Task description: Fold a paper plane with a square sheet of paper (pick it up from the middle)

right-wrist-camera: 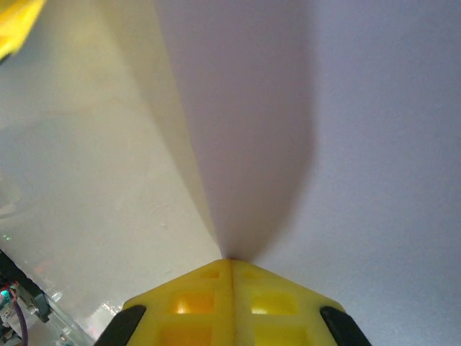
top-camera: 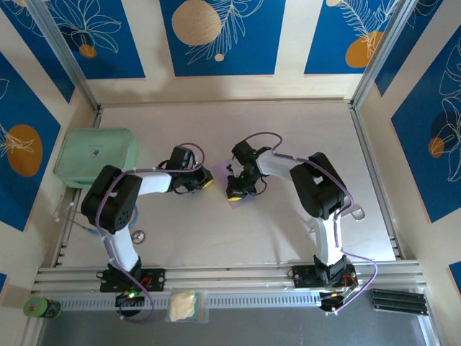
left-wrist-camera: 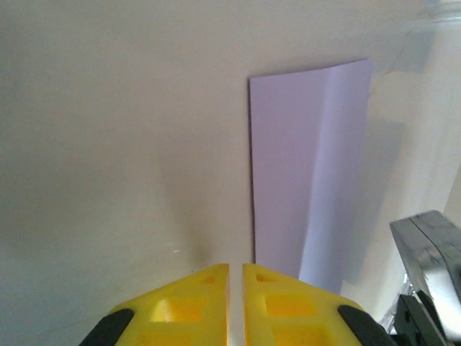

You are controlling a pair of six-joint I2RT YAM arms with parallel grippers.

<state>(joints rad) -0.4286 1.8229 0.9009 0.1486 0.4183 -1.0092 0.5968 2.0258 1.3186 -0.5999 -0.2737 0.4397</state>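
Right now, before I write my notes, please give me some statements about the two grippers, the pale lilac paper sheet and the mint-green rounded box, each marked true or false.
1. The right gripper pinches the pale lilac paper sheet. True.
2. The left gripper grips the sheet too. False: nothing is between its fingers, and the sheet lies ahead of them.
3. The mint-green rounded box stands at the left side of the table. True.
4. The sheet is already a pointed dart. False: the left wrist view shows a rectangle with one lengthwise crease.
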